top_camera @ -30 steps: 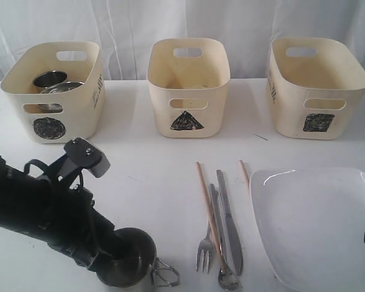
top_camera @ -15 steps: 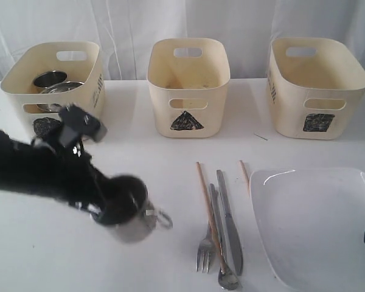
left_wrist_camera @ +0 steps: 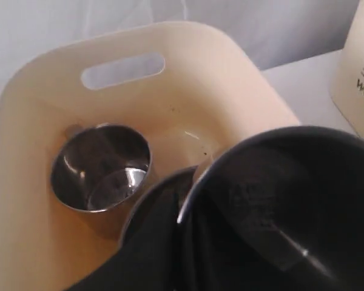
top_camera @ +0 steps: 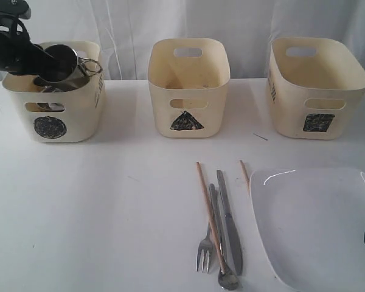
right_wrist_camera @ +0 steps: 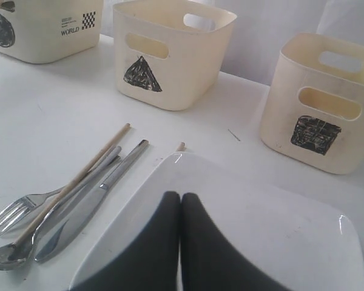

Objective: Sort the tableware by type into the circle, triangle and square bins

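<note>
My left gripper (top_camera: 47,61) is letting go of the rim of a steel mug (top_camera: 66,61), tilted over the circle bin (top_camera: 67,118). The left wrist view shows that mug (left_wrist_camera: 291,200) above a second steel mug (left_wrist_camera: 101,167) standing inside the bin. On the table lie a fork (top_camera: 205,246), spoon (top_camera: 228,277), knife (top_camera: 230,219) and wooden chopsticks (top_camera: 207,207) beside the white square plate (top_camera: 316,225). My right gripper (right_wrist_camera: 181,197) hovers shut and empty over the plate (right_wrist_camera: 261,218). The small white bowl is out of view.
The triangle bin (top_camera: 188,91) stands at the back middle and the square bin (top_camera: 316,91) at the back right. A second chopstick (top_camera: 244,173) lies partly under the plate's left edge. A white curtain hangs behind the bins.
The left arm lifted the mug from the front of the table and carried it back and left, up over the circle bin. The right gripper has not moved.
</note>
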Tool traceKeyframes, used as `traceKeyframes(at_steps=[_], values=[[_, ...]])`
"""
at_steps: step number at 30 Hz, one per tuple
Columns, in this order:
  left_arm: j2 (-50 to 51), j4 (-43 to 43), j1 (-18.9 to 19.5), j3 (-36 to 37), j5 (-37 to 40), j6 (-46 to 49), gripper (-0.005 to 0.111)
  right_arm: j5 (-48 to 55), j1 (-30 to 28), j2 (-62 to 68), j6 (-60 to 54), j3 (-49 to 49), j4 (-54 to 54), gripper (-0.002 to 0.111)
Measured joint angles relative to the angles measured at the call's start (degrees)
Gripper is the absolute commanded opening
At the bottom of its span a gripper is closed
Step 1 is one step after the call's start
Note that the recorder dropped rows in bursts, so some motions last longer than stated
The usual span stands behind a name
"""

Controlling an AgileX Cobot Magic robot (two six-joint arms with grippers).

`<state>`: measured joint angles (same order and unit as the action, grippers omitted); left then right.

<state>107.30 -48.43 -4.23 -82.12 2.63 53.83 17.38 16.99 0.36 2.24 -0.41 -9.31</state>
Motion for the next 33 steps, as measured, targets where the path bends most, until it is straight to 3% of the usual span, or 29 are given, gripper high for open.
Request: traceKeyframes(at_steps=[3, 14, 17, 21, 24, 29, 33], values=[[1.21, 0.0, 0.16, -0.97, 3.53, 0.0, 0.038, 0.0, 0.0, 0.0, 0.0, 0.0, 0.0, 0.0], [-9.21, 0.1, 0.16, -1.55, 14.2, -0.69, 0.037, 0.0, 0.0, 0.0, 0.0, 0.0, 0.0, 0.0], [-13.0, 0.03, 0.16, -1.68, 18.6, -1.77, 0.034, 0.0, 0.0, 0.0, 0.0, 0.0, 0.0, 0.0], [-16.06, 0.03, -1.24, -0.54, 29.14, -2.37, 0.019, 0.0, 0.0, 0.0, 0.0, 0.0, 0.0, 0.0], [-17.92, 0.03, -5.48, 4.47, 32.49, -1.96, 0.012, 0.0, 0.0, 0.0, 0.0, 0.0, 0.0, 0.0], [-18.66, 0.37, -16.1, 15.29, 28.73, -1.74, 0.012, 0.0, 0.0, 0.0, 0.0, 0.0, 0.0, 0.0], [-17.78, 0.37, -29.82, 21.52, 19.23, -3.1, 0.011, 0.0, 0.0, 0.0, 0.0, 0.0, 0.0, 0.0]])
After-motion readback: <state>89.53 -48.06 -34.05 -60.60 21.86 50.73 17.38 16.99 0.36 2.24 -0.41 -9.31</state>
